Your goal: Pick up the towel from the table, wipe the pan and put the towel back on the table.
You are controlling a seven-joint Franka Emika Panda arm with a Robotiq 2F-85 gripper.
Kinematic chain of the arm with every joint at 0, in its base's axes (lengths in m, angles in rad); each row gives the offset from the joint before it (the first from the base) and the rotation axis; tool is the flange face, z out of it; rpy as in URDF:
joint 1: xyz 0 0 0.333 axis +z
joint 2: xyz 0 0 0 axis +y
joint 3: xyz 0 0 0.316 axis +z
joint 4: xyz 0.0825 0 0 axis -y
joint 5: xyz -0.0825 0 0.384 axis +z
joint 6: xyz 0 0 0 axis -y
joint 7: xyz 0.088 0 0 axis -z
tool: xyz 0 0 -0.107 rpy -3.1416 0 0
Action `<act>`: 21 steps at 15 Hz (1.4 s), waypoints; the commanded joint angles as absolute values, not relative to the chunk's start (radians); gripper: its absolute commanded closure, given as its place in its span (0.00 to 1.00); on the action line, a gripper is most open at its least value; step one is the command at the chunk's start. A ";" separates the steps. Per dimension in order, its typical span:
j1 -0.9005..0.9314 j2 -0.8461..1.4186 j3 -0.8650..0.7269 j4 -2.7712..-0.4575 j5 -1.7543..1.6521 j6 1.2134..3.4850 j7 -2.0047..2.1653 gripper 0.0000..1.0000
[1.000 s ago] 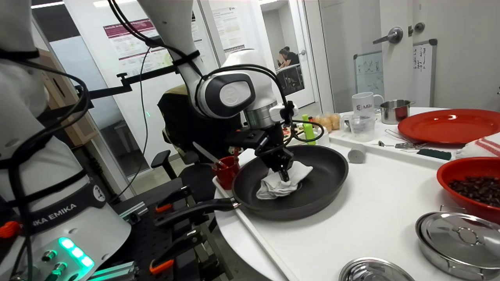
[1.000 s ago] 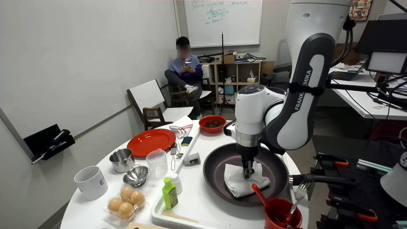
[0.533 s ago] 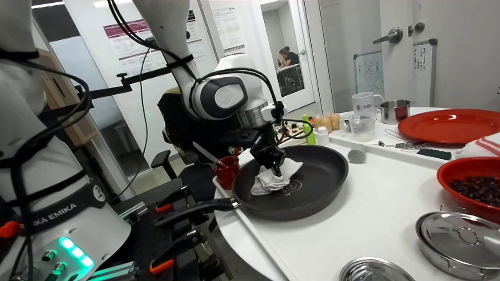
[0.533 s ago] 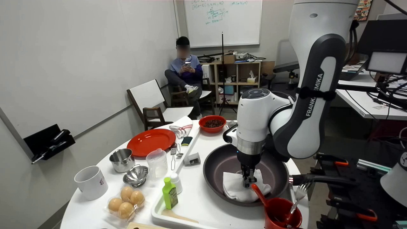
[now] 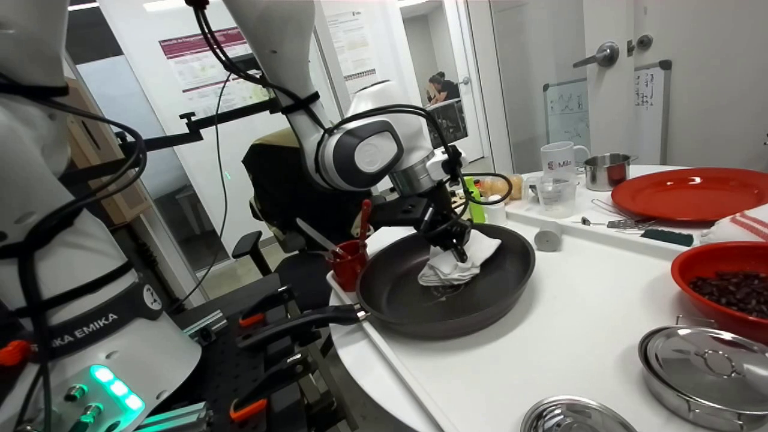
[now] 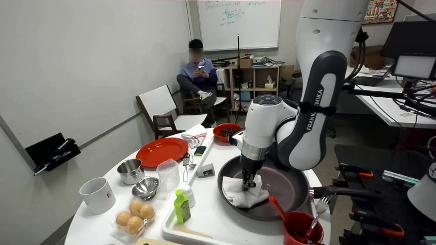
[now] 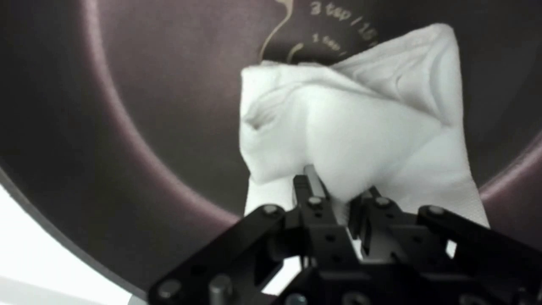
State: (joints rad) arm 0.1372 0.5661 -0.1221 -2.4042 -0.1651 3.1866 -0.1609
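Wrist view: the gripper (image 7: 338,197) has its fingers almost together, a fold of the towel (image 7: 364,127) pinched between them.
Towel: in the pan (image 7: 169,106), crumpled, on the half away from the handle (image 6: 347,192); pale lettering (image 7: 338,13) shows past its edge.
Pan: right way up in the white tray (image 5: 576,336), its handle jutting over the rim in both exterior views.
Table (image 6: 95,228): round and white; outside the tray it bears a red plate (image 6: 161,151), a mug (image 6: 97,200) and eggs (image 6: 136,223) in clear wrap.
Cup (image 6: 301,234): red, just beside the pan, with a fork (image 6: 323,205) leaning in it.
Bowl (image 5: 690,291): red, holding dark beans (image 5: 732,294), apart from the pan.
Bottle (image 6: 182,207): green, upright, near the tray's corner in an exterior view.
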 commanded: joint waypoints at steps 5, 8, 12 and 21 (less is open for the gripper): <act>0.136 0.658 -0.200 -2.282 -0.155 3.226 -0.137 0.92; 0.120 0.646 -0.219 -2.297 -0.158 3.234 -0.144 0.92; 0.094 0.616 -0.230 -2.335 -0.164 3.224 -0.154 0.92; 0.113 0.553 -0.316 -2.422 -0.185 3.196 -0.179 0.92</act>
State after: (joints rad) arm 0.0949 0.6013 -0.2779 -2.3674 -0.1647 3.2085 -0.1618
